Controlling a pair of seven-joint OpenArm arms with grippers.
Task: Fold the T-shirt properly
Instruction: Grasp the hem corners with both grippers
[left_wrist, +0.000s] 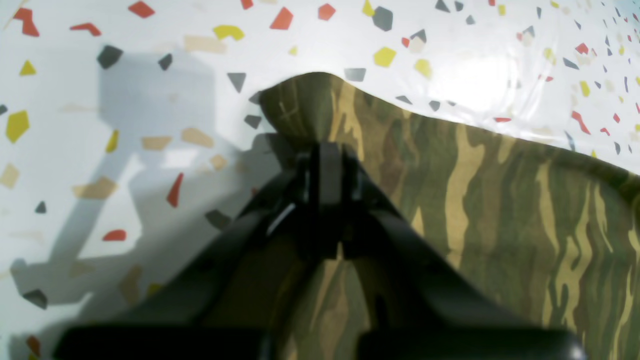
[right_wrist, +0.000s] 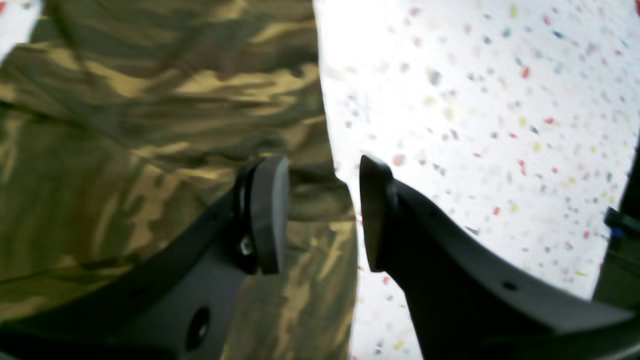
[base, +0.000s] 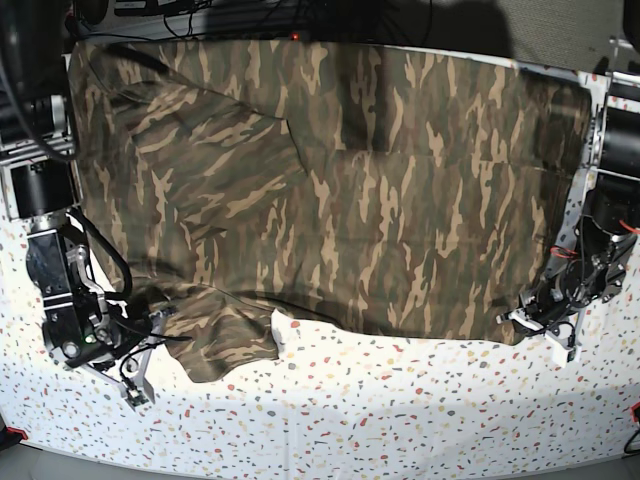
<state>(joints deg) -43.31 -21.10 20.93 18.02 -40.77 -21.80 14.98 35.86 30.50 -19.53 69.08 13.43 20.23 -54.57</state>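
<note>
The camouflage T-shirt (base: 360, 200) lies spread over most of the table, with a sleeve sticking out at the front left. At its front right corner my left gripper (base: 526, 318) is shut on the hem. The left wrist view shows the closed fingers (left_wrist: 325, 160) pinching a raised corner of the T-shirt (left_wrist: 310, 107). My right gripper (base: 158, 328) is at the front left sleeve. In the right wrist view it stands open (right_wrist: 322, 210), its pads (right_wrist: 270, 215) on either side of the T-shirt's edge (right_wrist: 320, 195).
The table (base: 400, 410) has a white cover speckled with coloured chips, bare along the front. Arm bases stand at the left (base: 40, 180) and right (base: 612, 150) edges. Black cables (base: 250, 15) run along the back.
</note>
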